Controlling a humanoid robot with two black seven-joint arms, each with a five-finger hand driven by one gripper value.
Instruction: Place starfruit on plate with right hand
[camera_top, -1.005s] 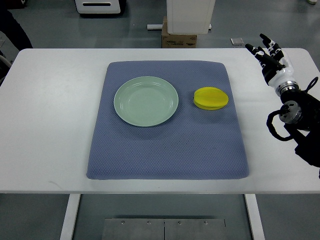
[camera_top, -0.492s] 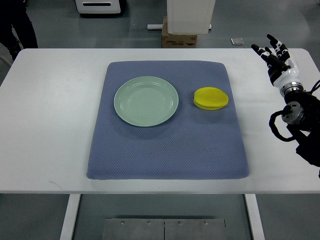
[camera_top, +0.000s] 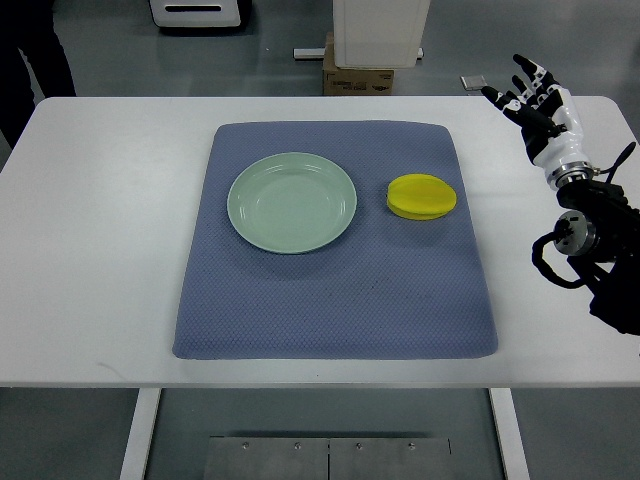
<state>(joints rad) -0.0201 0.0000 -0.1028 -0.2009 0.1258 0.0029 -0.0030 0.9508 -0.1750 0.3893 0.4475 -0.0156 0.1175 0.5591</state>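
One starfruit (camera_top: 422, 196) beside plate (camera_top: 292, 202), unobstructed.

No legible text; cardboard box (camera_top: 358, 79) beyond table maybe has a label, too blurred.

A yellow starfruit (camera_top: 422, 196) lies on a blue mat (camera_top: 335, 290) beside a green plate (camera_top: 292, 202); the right robot hand (camera_top: 535, 108) hovers open-fingered over the tabletop (camera_top: 100, 250) corner.

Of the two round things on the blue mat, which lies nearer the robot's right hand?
The yellow starfruit, to the right of the green plate, lies nearer the open right hand.
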